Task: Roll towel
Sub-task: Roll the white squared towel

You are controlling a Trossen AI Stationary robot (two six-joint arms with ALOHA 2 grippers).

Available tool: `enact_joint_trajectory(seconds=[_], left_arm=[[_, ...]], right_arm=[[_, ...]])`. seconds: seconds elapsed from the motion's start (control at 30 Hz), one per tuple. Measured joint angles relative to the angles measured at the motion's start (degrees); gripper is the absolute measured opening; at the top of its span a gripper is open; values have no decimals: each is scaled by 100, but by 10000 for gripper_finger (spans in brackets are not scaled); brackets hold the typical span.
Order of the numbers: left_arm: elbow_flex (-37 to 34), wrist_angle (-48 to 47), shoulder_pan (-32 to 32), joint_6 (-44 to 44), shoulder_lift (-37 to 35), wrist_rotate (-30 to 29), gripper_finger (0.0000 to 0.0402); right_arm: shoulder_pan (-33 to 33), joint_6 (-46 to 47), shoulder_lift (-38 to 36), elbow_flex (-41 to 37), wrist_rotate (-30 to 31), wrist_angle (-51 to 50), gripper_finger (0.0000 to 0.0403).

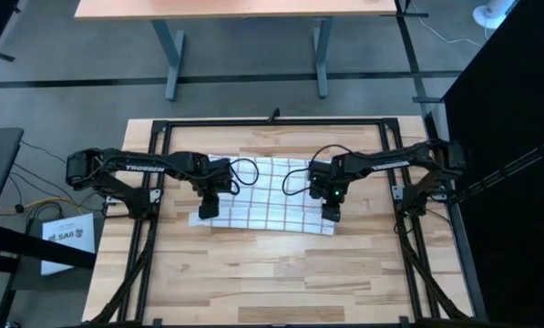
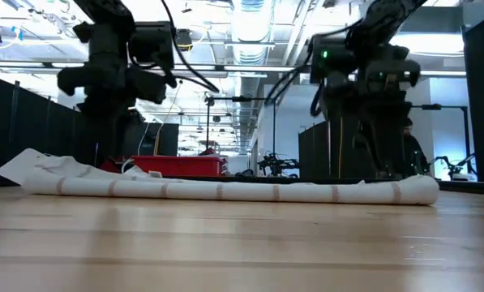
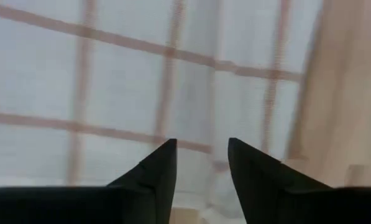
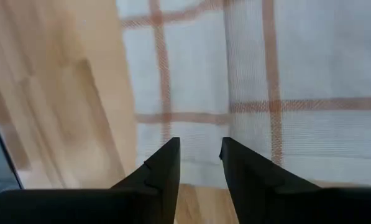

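High view puts the towel [image 1: 264, 193] in the middle of the frame, spread on the wooden table [image 1: 272, 273], a white cloth crossed by a thin reddish-brown grid. Its lower edge, toward the bottom of the frame, looks thicker, like a low rolled or folded band. The left gripper [image 1: 208, 210] sits over the towel's lower left corner, and the right gripper [image 1: 332, 213] over the lower right corner; both arms reach in from the left and right sides of the frame.

Low view, from table height, shows the towel [image 2: 225, 190] as a long, low band across the middle of the picture, with a rounded end at the right and a flatter, raised corner at the far left. Both arms rise above it as dark shapes in the upper half of the frame; where their tips meet the cloth cannot be made out there.

Left wrist view has the two dark fingers [image 3: 154, 180] at the bottom of the frame, a narrow gap between their tips, nothing held, with the checked cloth [image 3: 141, 81] filling most of the picture and bare wood at the right edge.

Right wrist view shows that arm's fingers [image 4: 163, 174] likewise slightly parted with nothing between them, hanging over the towel's edge [image 4: 235, 93]; bare table wood fills the left of the frame and a strip at the bottom
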Motion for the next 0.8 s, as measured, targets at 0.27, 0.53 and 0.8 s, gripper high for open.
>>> enact_joint_trajectory(seconds=[0.27,0.53,0.8], left_arm=[[-186,364,-7,-735,-332,1521,121],[-984,316,-180,-1686,-1692,995,105],[-1455,-205,-259,-1947,-2133,515,96]], right_arm=[[164,368,-342,7,-631,1256,107],[612,324,111,-65,-266,1347,107],[714,271,487,-63,-97,1460,107]])
